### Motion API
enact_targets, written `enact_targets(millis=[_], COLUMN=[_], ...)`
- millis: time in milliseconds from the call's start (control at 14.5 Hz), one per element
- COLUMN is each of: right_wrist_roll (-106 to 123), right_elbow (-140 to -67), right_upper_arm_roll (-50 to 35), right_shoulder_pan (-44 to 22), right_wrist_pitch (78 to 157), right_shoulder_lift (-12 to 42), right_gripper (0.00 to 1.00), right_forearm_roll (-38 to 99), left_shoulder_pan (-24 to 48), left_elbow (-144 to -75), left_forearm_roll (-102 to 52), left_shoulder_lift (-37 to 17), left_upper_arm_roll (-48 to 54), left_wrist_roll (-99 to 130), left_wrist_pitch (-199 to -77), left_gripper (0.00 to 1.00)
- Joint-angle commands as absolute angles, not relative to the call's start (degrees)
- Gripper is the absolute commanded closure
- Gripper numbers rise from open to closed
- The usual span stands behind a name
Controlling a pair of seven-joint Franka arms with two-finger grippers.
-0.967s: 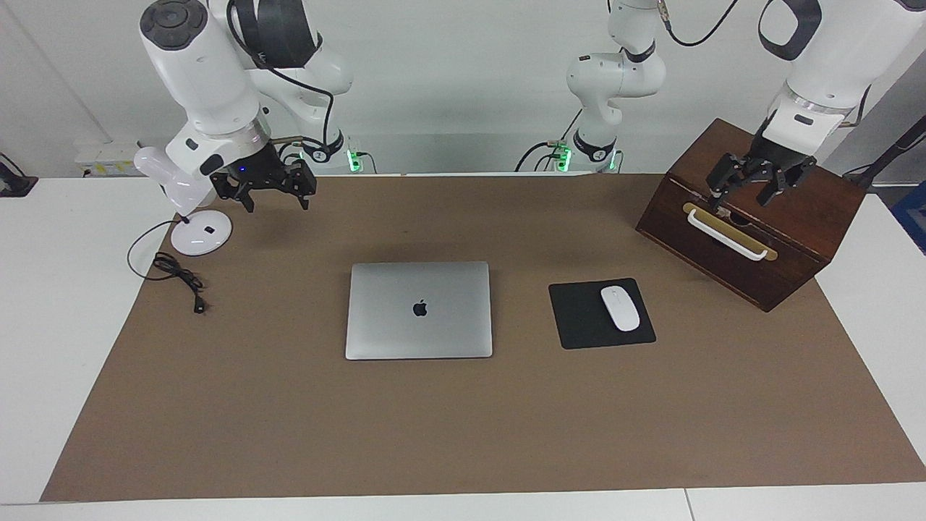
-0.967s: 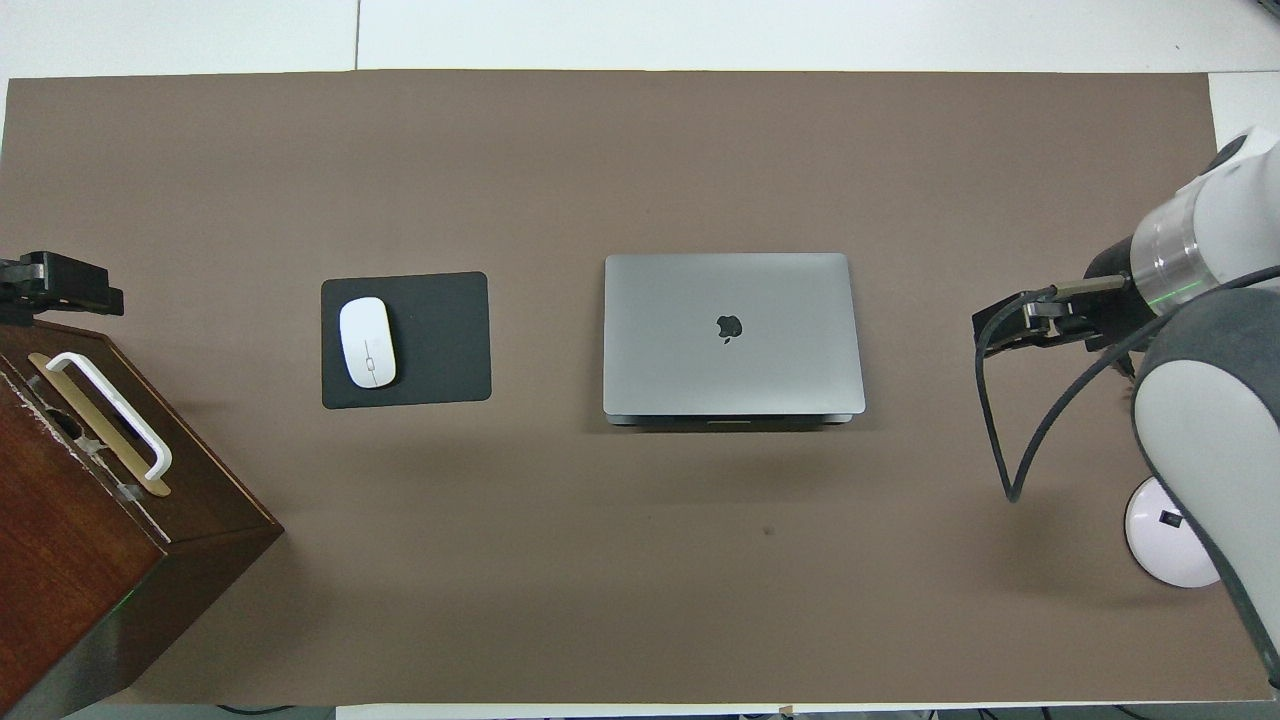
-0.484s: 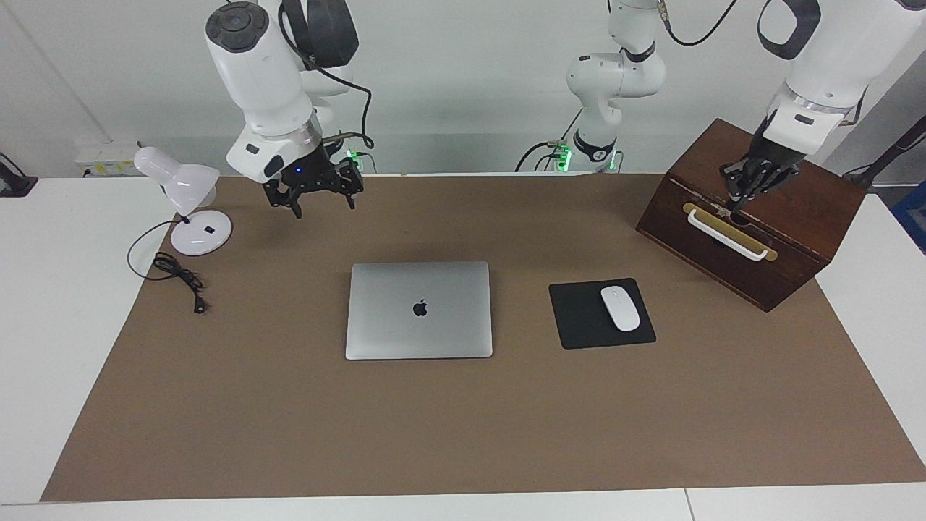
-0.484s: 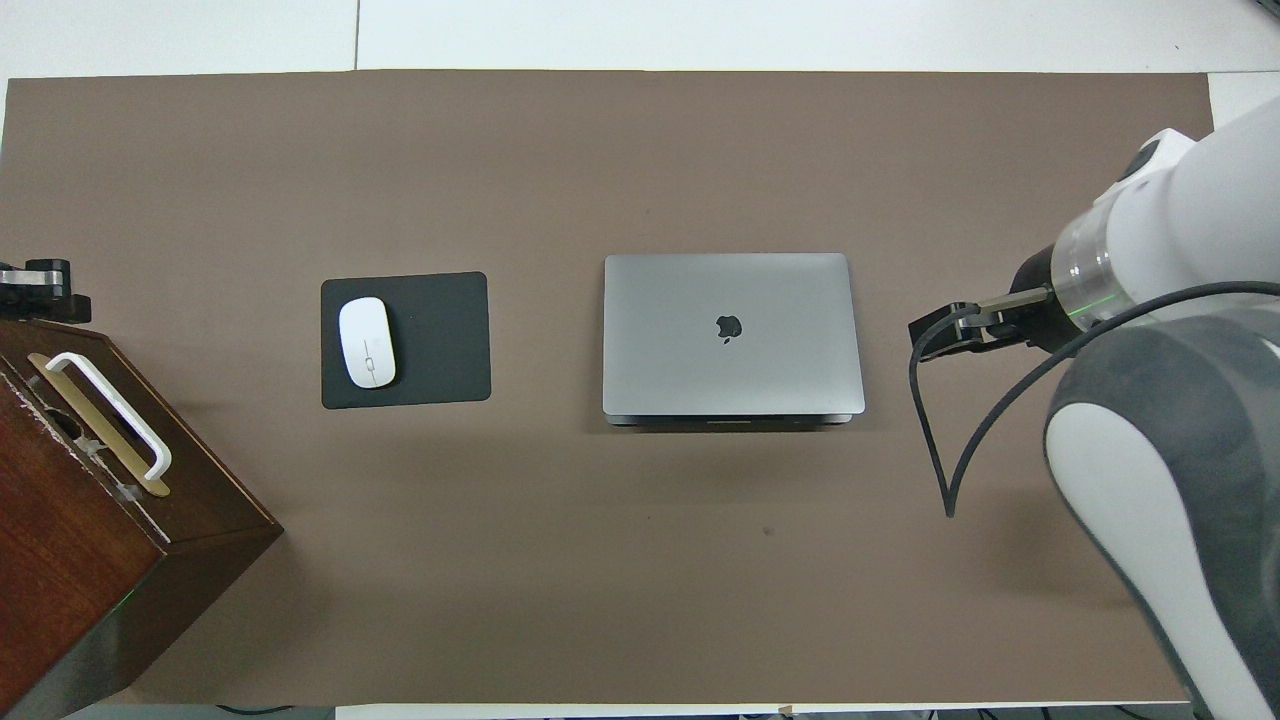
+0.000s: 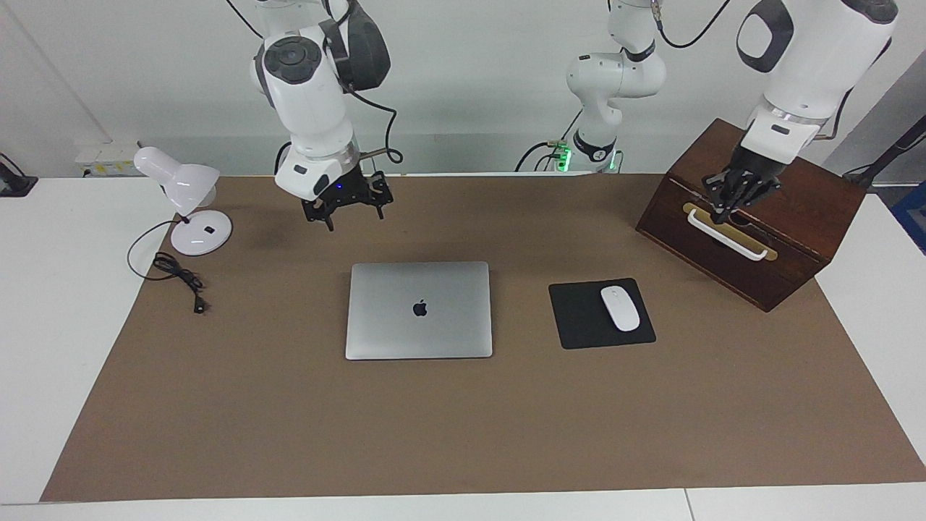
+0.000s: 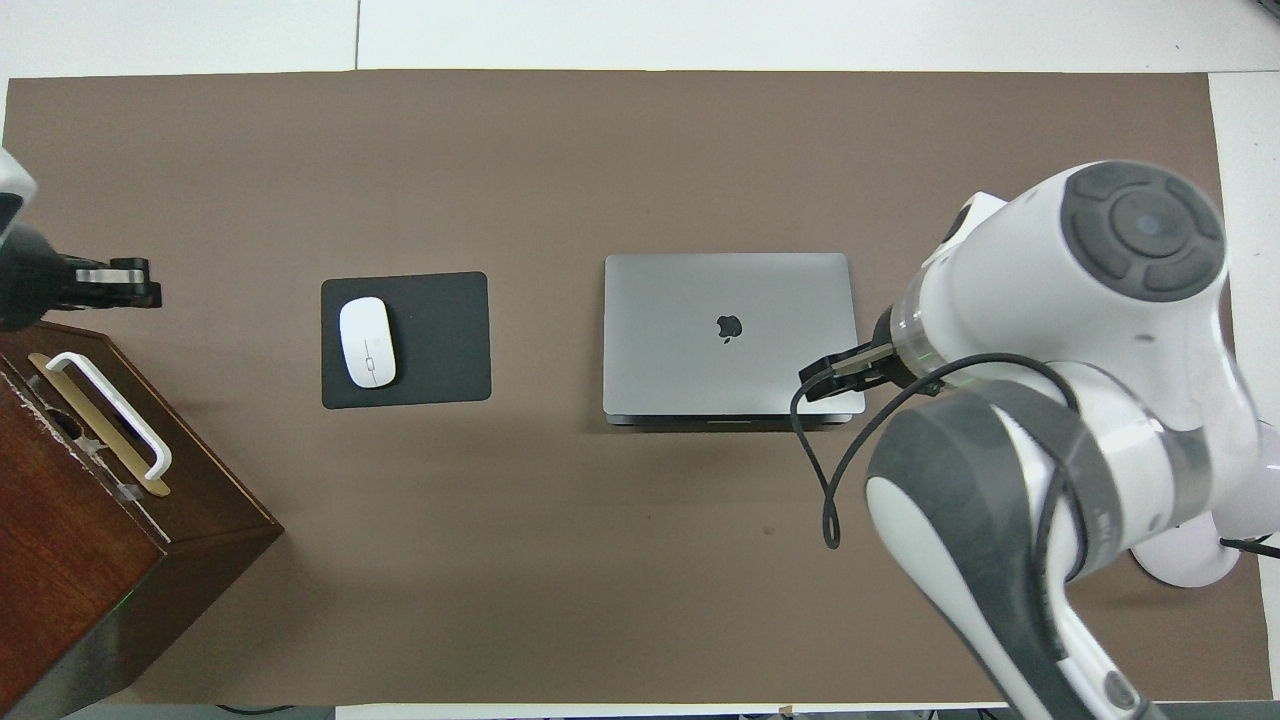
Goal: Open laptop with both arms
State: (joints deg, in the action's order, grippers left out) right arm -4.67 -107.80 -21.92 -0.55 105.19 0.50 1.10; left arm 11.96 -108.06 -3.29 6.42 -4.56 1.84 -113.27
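Laptop (image 5: pixel 419 310) closed; left claw (image 5: pixel 725 208) shut.

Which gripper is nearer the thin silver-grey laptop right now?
Right. The right gripper hangs beside the closed silver-grey laptop; the left gripper is over the brown wooden box.

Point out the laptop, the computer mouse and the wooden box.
laptop (image 5: pixel 419 310): facing view, closed lid at the logo.
computer mouse (image 5: pixel 620 308): facing view, middle of its white top.
wooden box (image 5: pixel 810 210): facing view, sloping dark top panel.
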Motion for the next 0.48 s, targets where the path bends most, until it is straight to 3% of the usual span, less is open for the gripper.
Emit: enact_targets(millis=[0, 415], right_wrist_roll=[-3.1, -3.2], right_elbow=[-112.8, -121.5], right_upper_arm_roll=[-24.7, -28.3], right_shoulder_pan=[0.4, -2.0], right_wrist_pitch=[109.9, 120.2], right_shoulder_lift=[-0.2, 0.8], right_gripper=[0.0, 0.0], right_forearm_roll=[-1.7, -9.8], left_shoulder_pan=[16.4, 24.3], left_elbow=[-119.1, -143.6], left_forearm_roll=[-3.6, -3.7], left_shoulder_lift=[12.6, 23.7], left_upper_arm_roll=[-5.3, -5.2], left_wrist_roll=[2.5, 4.4], left_wrist_pitch=[-123.0, -149.6], left_gripper=[1.0, 1.0])
